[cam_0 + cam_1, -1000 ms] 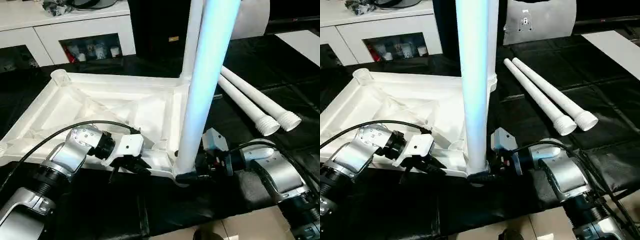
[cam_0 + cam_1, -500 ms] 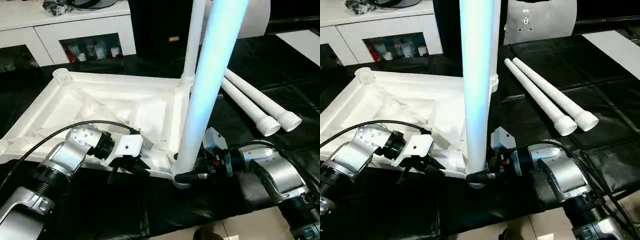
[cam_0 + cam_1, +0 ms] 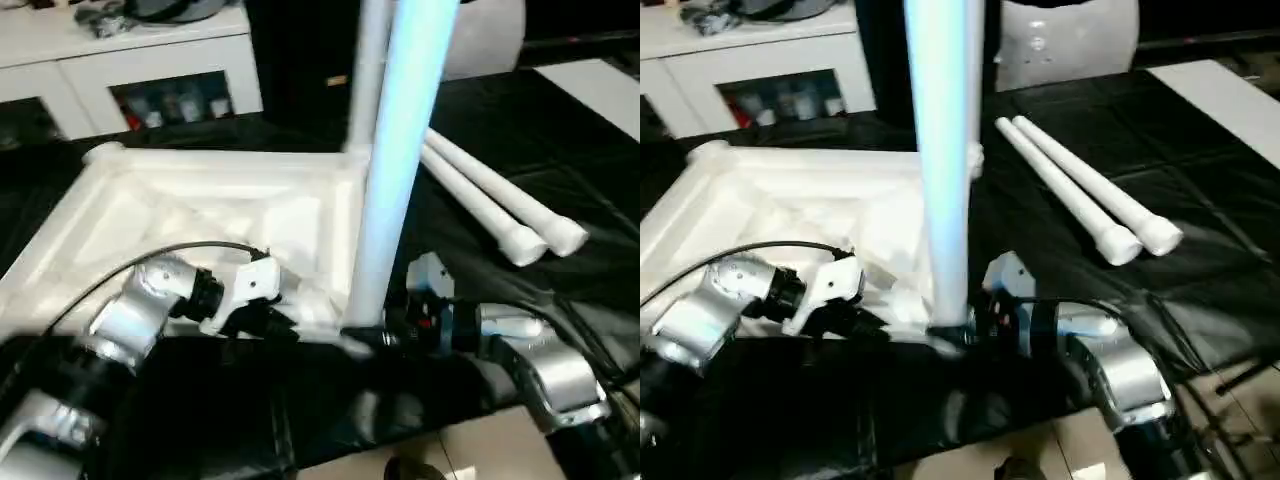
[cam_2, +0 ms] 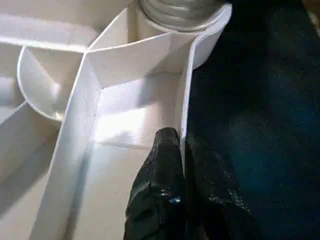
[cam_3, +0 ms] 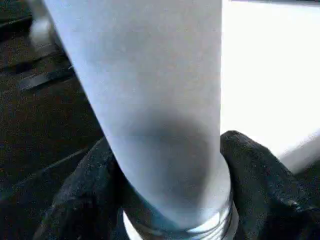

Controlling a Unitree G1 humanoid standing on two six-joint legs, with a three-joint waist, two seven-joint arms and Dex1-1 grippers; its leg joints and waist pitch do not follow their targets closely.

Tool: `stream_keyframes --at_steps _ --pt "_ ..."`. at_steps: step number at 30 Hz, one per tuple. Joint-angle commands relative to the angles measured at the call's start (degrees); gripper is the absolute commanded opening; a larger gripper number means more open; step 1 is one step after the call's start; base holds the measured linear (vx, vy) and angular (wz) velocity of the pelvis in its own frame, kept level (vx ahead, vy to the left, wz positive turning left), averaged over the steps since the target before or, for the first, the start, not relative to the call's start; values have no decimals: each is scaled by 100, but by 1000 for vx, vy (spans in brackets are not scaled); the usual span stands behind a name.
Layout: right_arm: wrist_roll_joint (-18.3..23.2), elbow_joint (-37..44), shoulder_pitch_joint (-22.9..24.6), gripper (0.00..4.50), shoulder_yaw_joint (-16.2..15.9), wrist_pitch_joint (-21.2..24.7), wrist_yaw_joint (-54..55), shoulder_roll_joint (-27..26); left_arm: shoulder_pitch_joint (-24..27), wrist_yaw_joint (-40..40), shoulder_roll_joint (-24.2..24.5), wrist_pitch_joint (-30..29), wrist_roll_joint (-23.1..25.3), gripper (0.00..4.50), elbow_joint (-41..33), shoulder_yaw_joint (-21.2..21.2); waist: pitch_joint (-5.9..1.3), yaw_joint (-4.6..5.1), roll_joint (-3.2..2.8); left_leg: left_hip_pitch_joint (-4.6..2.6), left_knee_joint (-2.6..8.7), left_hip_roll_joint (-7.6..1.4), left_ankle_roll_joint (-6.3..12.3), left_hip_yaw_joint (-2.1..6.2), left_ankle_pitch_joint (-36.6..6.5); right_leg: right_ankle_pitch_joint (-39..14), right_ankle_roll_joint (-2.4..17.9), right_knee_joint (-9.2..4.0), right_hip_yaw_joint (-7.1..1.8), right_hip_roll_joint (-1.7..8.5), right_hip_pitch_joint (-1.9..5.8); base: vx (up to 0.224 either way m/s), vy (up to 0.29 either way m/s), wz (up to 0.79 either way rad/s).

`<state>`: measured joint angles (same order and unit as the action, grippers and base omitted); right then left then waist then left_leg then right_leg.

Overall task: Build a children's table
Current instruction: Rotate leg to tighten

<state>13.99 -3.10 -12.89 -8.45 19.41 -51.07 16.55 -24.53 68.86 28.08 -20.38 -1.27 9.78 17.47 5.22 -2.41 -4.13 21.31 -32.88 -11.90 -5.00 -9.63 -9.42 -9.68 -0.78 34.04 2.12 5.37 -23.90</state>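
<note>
Gripping leg (image 3: pixel 395 170) base, right gripper (image 5: pixel 165 200) level.

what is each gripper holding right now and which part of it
The right gripper clasps the upright leg near its threaded bottom end. The left gripper pinches the tabletop's rim beside that corner.

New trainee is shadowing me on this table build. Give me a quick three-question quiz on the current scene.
1. True or false: the left gripper is shut on the table top's rim.
2. What does the right gripper hold?
A. a loose leg on the black-covered table
B. the upright leg near its threaded end
C. the cabinet door
3. How many loose legs lie on the black-covered table?

Key: 1 true; 2 B; 3 two.
</note>
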Motion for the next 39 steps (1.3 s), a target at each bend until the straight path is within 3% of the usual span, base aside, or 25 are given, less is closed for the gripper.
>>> stream_keyframes --at_steps 1,2,4,5,6,8,10,13,14,15,20,21,25,26,28,33,39 --pt "-63 -197 2 264 -337 177 523 -442 -30 -586 -491 -341 -185 0 -591 -26 -257 3 30 -5 506 -8 -94 28 -2328 -3108 778 -527 -88 162 206 0 0 0" --pt "-67 -225 -18 264 -311 196 623 -515 -16 -682 -531 -406 -137 0 -635 -39 -254 49 74 -33 490 15 -70 29 -2411 -3333 671 -577 -77 152 181 0 0 0" --pt "-144 -496 -176 264 -152 170 1243 -945 24 -1336 -928 -916 47 0 -861 -176 -237 90 22 -28 494 15 -40 35 -2461 -3437 586 -609 -82 153 161 0 0 0" --pt "-146 -500 -179 264 -149 169 1256 -953 25 -1349 -935 -928 50 0 -867 -178 -235 115 29 -24 492 15 -41 29 -2464 -3418 596 -612 -80 150 154 0 0 0" --pt "-179 -673 -286 264 -41 148 1668 -1243 35 -1816 -1217 -1306 151 0 -1036 -259 -247 109 39 -57 478 24 -37 26 -2449 -3422 577 -632 -75 143 137 0 0 0" --pt "-186 -793 -366 263 47 146 1956 -1444 44 -2100 -1421 -1524 202 0 -1148 -296 -253 116 33 -44 490 34 -3 27 -2333 -3284 587 -633 -64 135 160 0 0 0" --pt "-304 -1085 -580 263 205 127 2624 -1866 83 -2573 -1806 -1816 355 0 -1406 -224 -284 168 23 15 514 15 -10 21 -2043 -2640 759 -580 -61 123 211 0 0 0" --pt "-450 -1230 -691 263 189 16 2891 -2047 128 -2655 -1902 -1897 433 0 -1635 6 -304 192 15 28 497 16 29 8 -1902 -2072 900 -533 -66 98 229 0 0 0" --pt "-576 -1229 -680 263 116 -77 2899 -2001 130 -2631 -1879 -1904 441 0 -1670 49 -328 180 4 8 474 9 76 -9 -1807 -1766 979 -520 -76 95 225 61 2 3" --pt "-605 -1190 -633 297 89 -127 2819 -1941 134 -2532 -1797 -1816 440 0 -1684 106 -346 179 4 14 454 7 129 -22 -1658 -1410 1097 -487 -79 88 242 61 2 3" --pt "-451 -909 -431 333 338 -261 2568 -1708 149 -2214 -1429 -1738 404 0 -1665 76 -388 155 -43 31 379 29 385 -40 -856 -111 1468 -365 -58 82 330 50 -9 2" --pt "-435 -854 -401 362 350 -305 2477 -1643 147 -2185 -1370 -1747 396 0 -1663 56 -395 148 -47 29 367 28 434 -44 -785 35 1534 -347 -57 86 343 0 0 0" --pt "-519 -639 -280 375 185 -667 1871 -1149 110 -1901 -1091 -1543 286 0 -1536 26 -354 118 -45 3 390 3 425 -54 -1083 -401 1542 -387 -52 88 331 0 0 0" --pt "-470 -569 -240 381 204 -730 1618 -978 92 -1750 -957 -1378 263 0 -1441 51 -346 103 -81 -6 396 -1 387 -52 -1202 -601 1507 -392 -57 94 320 0 0 0" --pt "-359 -443 -180 414 250 -772 1201 -705 59 -1498 -757 -1102 242 0 -1278 93 -337 59 -50 -19 401 -1 366 -51 -1369 -875 1432 -420 -65 90 309 0 0 0" --pt "16 -3 -64 445 308 -675 -85 228 -56 -507 -151 -95 190 0 -719 261 -351 -17 -33 -9 383 -8 486 -43 -1242 -798 1409 -399 -74 99 324 0 0 0" --pt "50 94 -127 445 -23 -748 -1172 1021 -194 467 181 526 -31 0 -325 465 -374 -87 -19 -20 357 -28 552 -60 -1074 -623 1579 -353 -80 119 322 0 0 0"
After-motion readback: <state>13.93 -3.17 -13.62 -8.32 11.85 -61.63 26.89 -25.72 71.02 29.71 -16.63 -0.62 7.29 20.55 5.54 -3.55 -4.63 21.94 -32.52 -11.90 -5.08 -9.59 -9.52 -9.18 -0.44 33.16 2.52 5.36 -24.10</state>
